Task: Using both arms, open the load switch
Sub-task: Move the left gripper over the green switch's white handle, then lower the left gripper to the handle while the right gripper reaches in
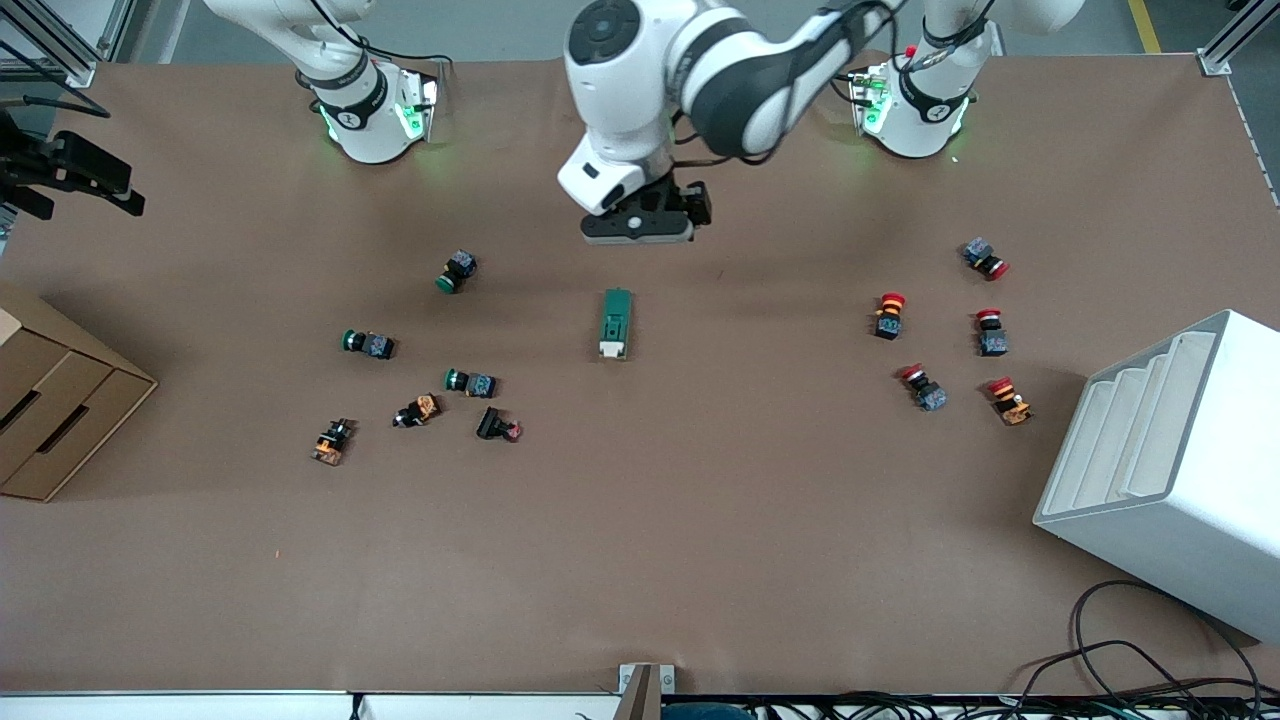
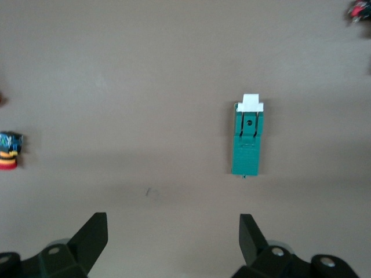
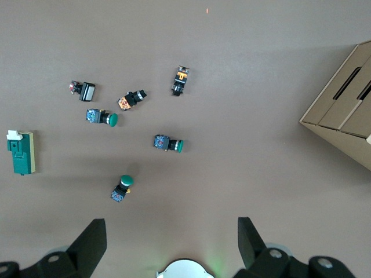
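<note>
The load switch (image 1: 616, 323) is a dark green block with a white tab, lying flat at the middle of the table. The white tab end points toward the front camera. The left wrist view shows the load switch (image 2: 248, 139) close by, and the right wrist view shows the load switch (image 3: 21, 152) far off at the picture's edge. My left gripper (image 1: 640, 232) hangs open over bare table just off the switch's green end, with nothing between its fingers (image 2: 93, 234). My right gripper (image 3: 172, 227) is open and empty, high above the table in front of its own base (image 3: 185, 269). It is at the left edge of the front view.
Several green and orange push buttons (image 1: 470, 382) lie toward the right arm's end. Several red ones (image 1: 889, 315) lie toward the left arm's end. A cardboard box (image 1: 50, 400) and a white stepped rack (image 1: 1170, 470) stand at the table's two ends. Cables (image 1: 1150, 660) lie near the front edge.
</note>
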You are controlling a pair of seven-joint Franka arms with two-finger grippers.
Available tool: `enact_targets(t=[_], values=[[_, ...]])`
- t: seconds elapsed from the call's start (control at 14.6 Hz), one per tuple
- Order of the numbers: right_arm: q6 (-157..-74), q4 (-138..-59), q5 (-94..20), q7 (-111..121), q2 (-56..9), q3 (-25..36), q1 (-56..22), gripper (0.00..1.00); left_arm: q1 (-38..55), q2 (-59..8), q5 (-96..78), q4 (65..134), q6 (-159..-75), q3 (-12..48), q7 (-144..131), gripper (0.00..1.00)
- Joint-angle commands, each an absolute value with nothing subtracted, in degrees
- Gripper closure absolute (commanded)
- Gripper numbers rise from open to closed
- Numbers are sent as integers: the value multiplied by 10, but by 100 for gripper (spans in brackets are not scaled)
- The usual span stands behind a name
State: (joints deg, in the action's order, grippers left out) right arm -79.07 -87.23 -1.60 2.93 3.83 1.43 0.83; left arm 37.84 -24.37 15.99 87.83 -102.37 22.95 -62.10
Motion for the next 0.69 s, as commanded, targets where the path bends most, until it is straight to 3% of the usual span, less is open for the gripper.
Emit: enact_targets(t=[0.0, 0.62], values=[[-792, -867, -18, 36, 25, 11, 22, 0, 436, -268, 239, 902, -1028, 228, -743, 0], [-831, -866, 0, 37, -50, 12, 25, 0, 542, -384, 459, 900, -1061, 228, -992, 1]])
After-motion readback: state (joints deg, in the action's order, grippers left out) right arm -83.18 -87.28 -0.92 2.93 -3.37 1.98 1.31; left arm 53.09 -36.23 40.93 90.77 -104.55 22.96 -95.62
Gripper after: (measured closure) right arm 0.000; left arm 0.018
